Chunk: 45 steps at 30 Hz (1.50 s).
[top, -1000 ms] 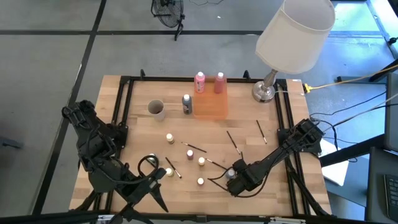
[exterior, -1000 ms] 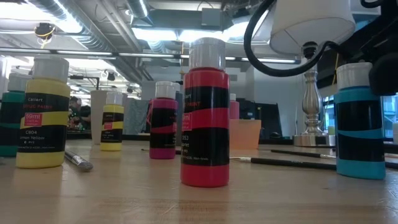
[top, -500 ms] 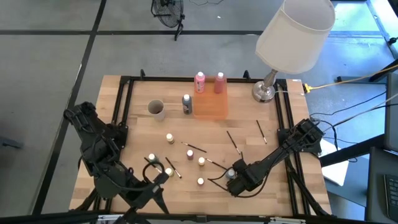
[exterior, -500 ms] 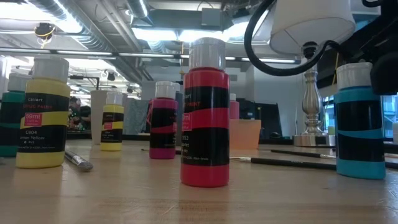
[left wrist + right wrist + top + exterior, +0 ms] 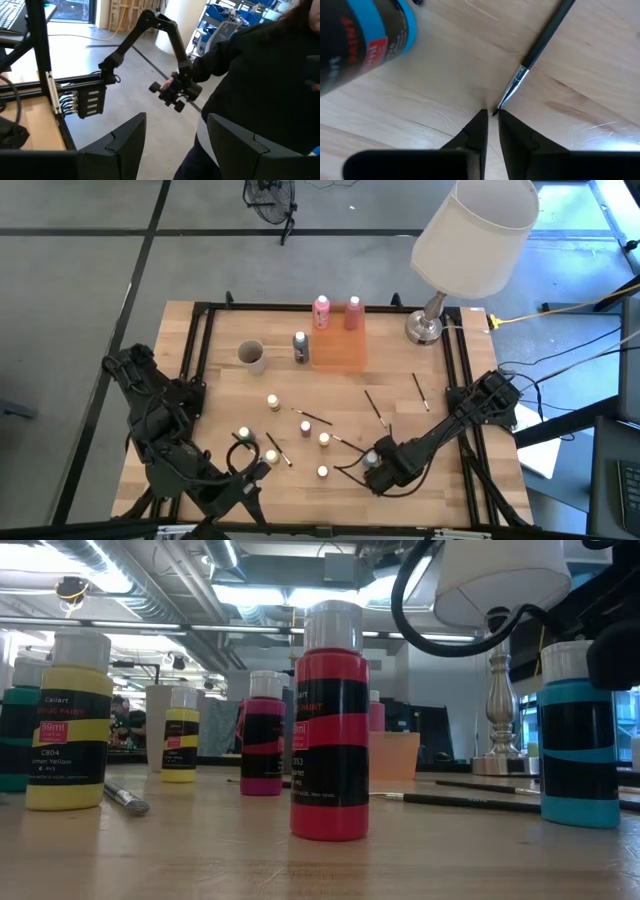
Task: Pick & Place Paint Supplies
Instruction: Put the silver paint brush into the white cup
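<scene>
Right wrist view tells the story: a thin dark brush [image 5: 540, 55] lies flat on the wooden table [image 5: 445, 75], and its bristle tip sits right at the narrow slit between the right gripper's [image 5: 491, 120] fingertips. The fingers are almost pressed together, with just a sliver between them, and I can't tell for sure whether they actually have the tip or are only touching it.

That's the worry, honestly. If the pinch is only on the bristles, the brush probably slips out or swings down as soon as the arm lifts, since nearly all its length hangs past the grip. If the jaws missed, they could just nudge the brush and roll it.

A blue-labelled bottle [image 5: 365, 40] stands near that gripper, so a sloppy lift or a swinging handle could knock it over. From above, the right gripper [image 5: 378, 461] is low at the front right of the table with that bottle [image 5: 371, 460] right by it, and a few small capped bottles [image 5: 323, 439] stand nearby to its left.

The left gripper [image 5: 172, 145] has its fingers spread, holds nothing, and points off the table toward a person in dark clothes [image 5: 260, 80].
</scene>
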Each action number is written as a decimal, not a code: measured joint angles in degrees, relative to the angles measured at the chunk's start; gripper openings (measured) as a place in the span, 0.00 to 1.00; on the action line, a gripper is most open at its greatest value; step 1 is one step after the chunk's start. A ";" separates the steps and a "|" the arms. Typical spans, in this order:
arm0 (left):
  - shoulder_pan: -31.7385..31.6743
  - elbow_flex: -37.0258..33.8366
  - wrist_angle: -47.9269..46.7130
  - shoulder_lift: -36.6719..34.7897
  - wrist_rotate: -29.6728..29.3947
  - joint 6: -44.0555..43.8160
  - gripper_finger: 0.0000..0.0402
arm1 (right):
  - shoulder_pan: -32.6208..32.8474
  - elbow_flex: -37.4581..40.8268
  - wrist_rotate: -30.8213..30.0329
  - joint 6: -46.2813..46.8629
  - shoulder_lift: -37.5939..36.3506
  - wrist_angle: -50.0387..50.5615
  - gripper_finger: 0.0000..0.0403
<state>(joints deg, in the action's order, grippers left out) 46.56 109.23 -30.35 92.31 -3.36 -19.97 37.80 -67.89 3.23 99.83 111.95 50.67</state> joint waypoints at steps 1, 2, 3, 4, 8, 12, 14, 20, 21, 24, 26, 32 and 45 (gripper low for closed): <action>-0.03 0.00 0.17 0.00 0.30 -0.03 0.52 | 0.00 0.52 0.26 0.26 -0.14 -0.58 0.10; -0.03 0.00 0.19 0.00 0.41 -0.09 0.52 | -0.04 1.00 0.71 0.47 -0.29 -1.27 0.08; -0.03 0.00 0.20 0.00 0.45 -0.24 0.52 | -0.10 1.35 1.05 0.62 -0.39 -1.71 0.07; -0.03 0.00 0.18 -0.02 0.45 -0.24 0.52 | -0.11 1.48 1.24 0.70 -0.44 -1.98 0.05; -0.03 0.00 0.19 -0.02 0.45 -0.24 0.52 | -0.11 1.48 1.10 1.43 -0.45 -1.97 0.01; -0.03 0.00 0.19 -0.02 0.46 -0.24 0.52 | -0.04 1.46 0.18 2.02 -0.45 -1.83 0.01; -0.03 0.00 0.18 0.00 0.45 -0.26 0.52 | 0.02 0.78 -0.36 2.10 -0.45 -0.83 0.01; -0.03 0.00 0.18 -0.02 0.47 0.13 0.52 | 0.33 -0.08 -1.67 1.85 -0.97 1.01 0.00; -0.03 0.00 0.18 -0.02 0.47 0.13 0.52 | 0.34 0.01 -1.91 1.88 -1.32 1.44 0.00; -0.03 0.00 0.18 -0.02 0.47 0.15 0.52 | 0.57 0.39 -3.30 2.12 -2.14 3.66 0.00; -0.03 0.00 0.18 -0.02 0.47 0.15 0.52 | 0.55 0.64 -3.89 2.95 -2.29 6.50 0.00; -0.03 0.00 0.16 -0.02 0.45 0.16 0.52 | 0.90 0.45 -2.30 3.23 -2.66 6.93 0.00; -0.03 0.00 0.16 -0.04 0.45 0.16 0.52 | 1.15 0.30 -2.23 3.57 -6.75 6.30 0.00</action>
<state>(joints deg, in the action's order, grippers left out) 46.52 109.23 -30.19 92.27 -2.92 -19.80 38.95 -67.59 1.01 103.40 105.20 56.97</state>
